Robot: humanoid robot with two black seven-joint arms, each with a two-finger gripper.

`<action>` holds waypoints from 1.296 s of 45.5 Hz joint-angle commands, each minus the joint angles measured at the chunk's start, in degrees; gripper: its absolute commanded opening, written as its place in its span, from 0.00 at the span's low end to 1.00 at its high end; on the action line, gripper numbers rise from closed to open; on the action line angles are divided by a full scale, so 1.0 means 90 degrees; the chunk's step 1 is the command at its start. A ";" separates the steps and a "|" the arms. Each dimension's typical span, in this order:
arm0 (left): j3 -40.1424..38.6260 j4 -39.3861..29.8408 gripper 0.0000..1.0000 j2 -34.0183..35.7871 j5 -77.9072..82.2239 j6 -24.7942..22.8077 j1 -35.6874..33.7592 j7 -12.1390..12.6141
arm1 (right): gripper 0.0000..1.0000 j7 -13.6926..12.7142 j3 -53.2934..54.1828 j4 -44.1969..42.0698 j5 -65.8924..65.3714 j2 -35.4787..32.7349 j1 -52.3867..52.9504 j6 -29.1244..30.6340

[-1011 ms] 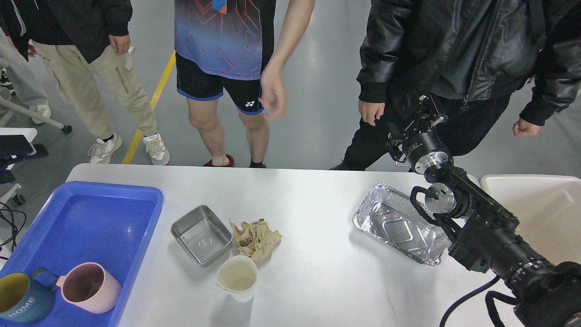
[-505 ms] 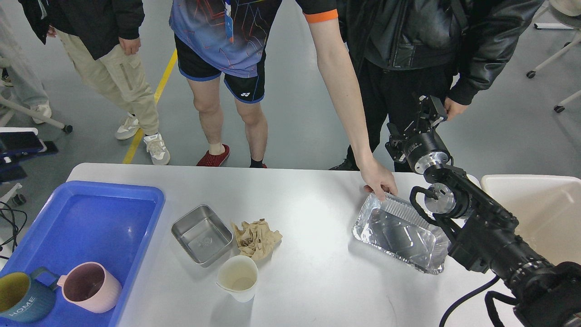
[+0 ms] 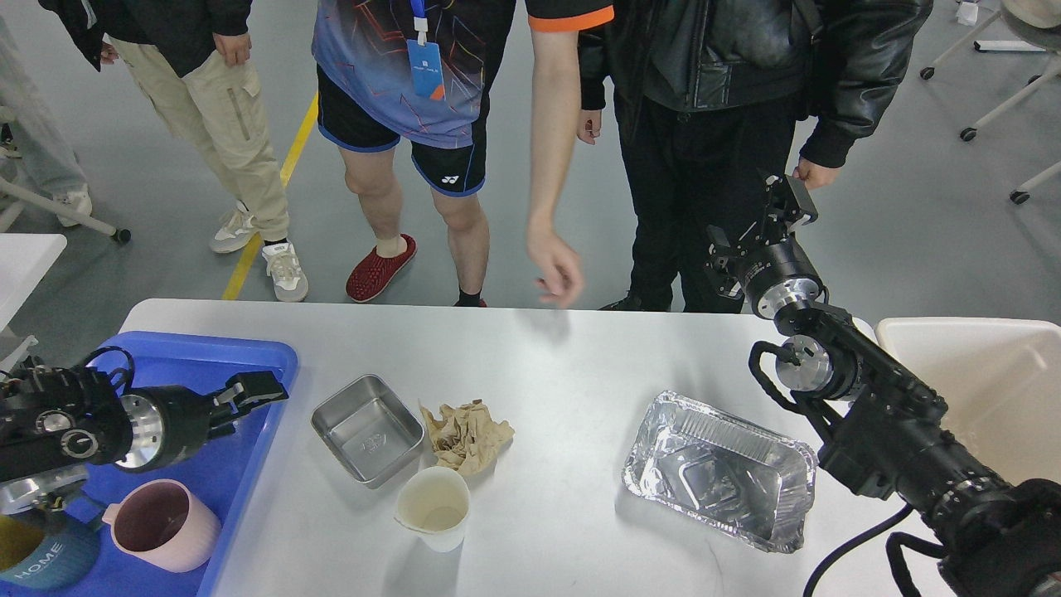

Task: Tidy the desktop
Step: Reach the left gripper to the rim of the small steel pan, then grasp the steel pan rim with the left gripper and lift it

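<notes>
Large white rounded tabletop (image 3: 572, 365) fills frame centre. Left gripper (image 3: 249, 392), lower left over the blue plastic tray (image 3: 207, 352): jaw state unclear. Right gripper (image 3: 767, 220), upper right: looks open, empty. Suggest left takes the square steel tin (image 3: 367, 428) by its rim, clear of the crumpled brown paper (image 3: 466, 435).

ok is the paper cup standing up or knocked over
Upright: the paper cup stands on the desktop, its round open mouth facing up, just in front of the crumpled brown paper.

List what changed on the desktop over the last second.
A bystander's hand slid the foil tray nearer and left, then let go. The left gripper came in over the blue tray. Steel pan, crumpled paper, paper cup and right gripper stayed put.
</notes>
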 commanded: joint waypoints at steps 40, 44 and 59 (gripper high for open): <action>-0.0458 0.2618 0.38 -0.3268 -0.0811 0.0491 0.1008 0.0579 | 1.00 0.0000 -0.0005 -0.0009 0.0000 -0.0031 -0.0123 0.0020; -0.0458 0.2628 0.27 -0.3278 -0.0947 0.0432 0.1008 0.0814 | 1.00 0.0000 -0.0005 -0.0009 0.0000 -0.0031 -0.0123 0.0030; -0.0458 0.2628 0.01 -0.3220 -0.1104 0.0393 0.1037 0.0844 | 1.00 0.0000 -0.0005 -0.0009 0.0000 -0.0031 -0.0133 0.0030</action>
